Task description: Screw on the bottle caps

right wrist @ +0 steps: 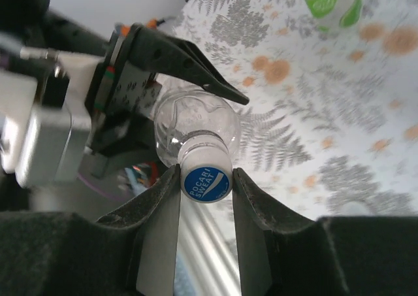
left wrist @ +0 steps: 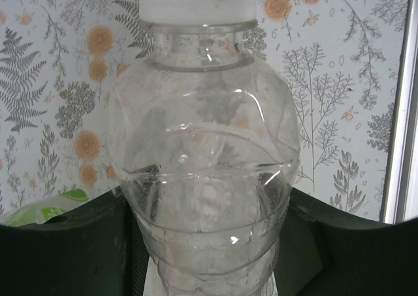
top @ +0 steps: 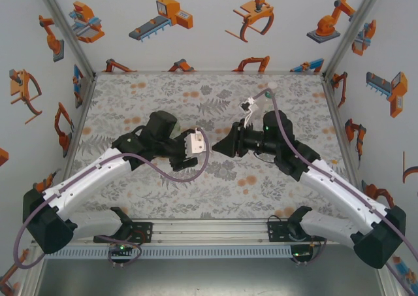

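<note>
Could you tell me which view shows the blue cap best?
Right wrist view: the blue cap faces the lens, held by the right gripper. Left wrist: perhaps its white side atop the clear bottle; overhead, unclear.

Clear bottle, cap white-sided with blue top and white lettering, cloth under the cap grey ferns and orange flowers on white, green-banded bottle beyond the cap, walls white with orange robots.
</note>
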`<state>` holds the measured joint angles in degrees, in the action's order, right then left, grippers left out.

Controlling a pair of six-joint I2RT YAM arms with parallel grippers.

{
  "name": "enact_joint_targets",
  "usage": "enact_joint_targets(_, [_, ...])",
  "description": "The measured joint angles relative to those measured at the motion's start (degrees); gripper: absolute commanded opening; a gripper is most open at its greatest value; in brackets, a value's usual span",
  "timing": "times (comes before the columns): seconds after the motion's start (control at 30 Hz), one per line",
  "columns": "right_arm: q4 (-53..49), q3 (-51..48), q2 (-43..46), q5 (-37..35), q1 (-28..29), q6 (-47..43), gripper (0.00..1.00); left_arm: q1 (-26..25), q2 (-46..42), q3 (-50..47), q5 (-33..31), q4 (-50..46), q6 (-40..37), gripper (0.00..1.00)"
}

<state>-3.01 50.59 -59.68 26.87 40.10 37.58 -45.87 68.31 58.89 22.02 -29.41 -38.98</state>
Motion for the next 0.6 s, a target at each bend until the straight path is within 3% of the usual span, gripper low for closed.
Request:
enact_joint_targets(0.17, [4.02,-2.47,-1.92,0.33,-0.55,13.88,0.03,0.17,-0.33,-0.98,-2.05,-0.57,0.79,0.00])
enact_joint_targets(0.4, [2.19,-1.27,-3.69,1.49,-0.98,21.64,0.05,0.17,-0.35,-1.33,-2.93,-0.61,1.31,0.00])
enact_joint_targets(0.6, [-1.05,0.66,-3.74,1.40,-0.98,22.43,0.34,0.13,-0.35,-1.33,-2.47,0.00,1.29,0.00])
